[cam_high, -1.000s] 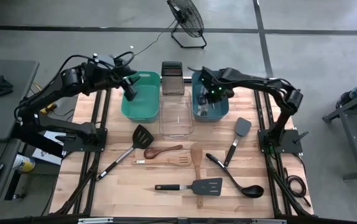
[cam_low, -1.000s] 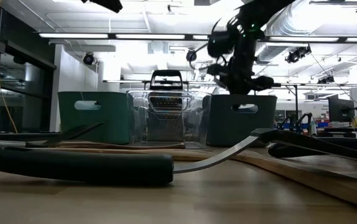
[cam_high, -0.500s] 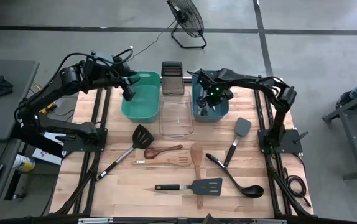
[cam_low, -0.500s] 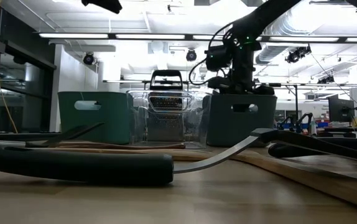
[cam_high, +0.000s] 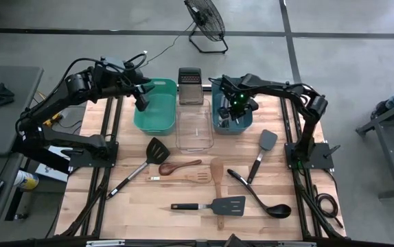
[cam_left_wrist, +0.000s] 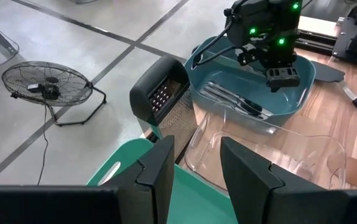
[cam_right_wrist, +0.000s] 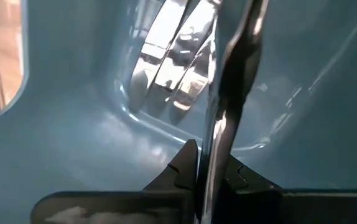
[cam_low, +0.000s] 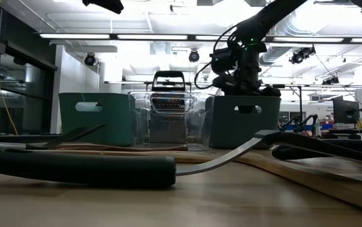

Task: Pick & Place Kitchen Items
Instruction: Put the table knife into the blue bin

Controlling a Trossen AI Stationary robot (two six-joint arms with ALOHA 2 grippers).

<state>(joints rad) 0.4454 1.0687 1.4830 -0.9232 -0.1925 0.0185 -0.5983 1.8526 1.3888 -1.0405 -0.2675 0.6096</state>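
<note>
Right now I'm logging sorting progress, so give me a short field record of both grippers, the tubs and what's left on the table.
right gripper: down inside the blue tub, shut on a silver metal utensil
blue tub contents: other silver metal utensils
left gripper: above the teal tub, jaws a little apart, holding nothing
clear tub: between the two, nothing seen in it
box grater: upright behind the clear tub
left on table: wooden spoons and spatulas, black turners, black ladle

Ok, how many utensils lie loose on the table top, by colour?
Black: 4 (left turner, middle turner, black spatula, ladle)
Wood: 3 (spoon, slotted spatula, plain spatula)
Total: 7
Not counted: silver utensil in the right gripper, inside the blue tub.
</note>
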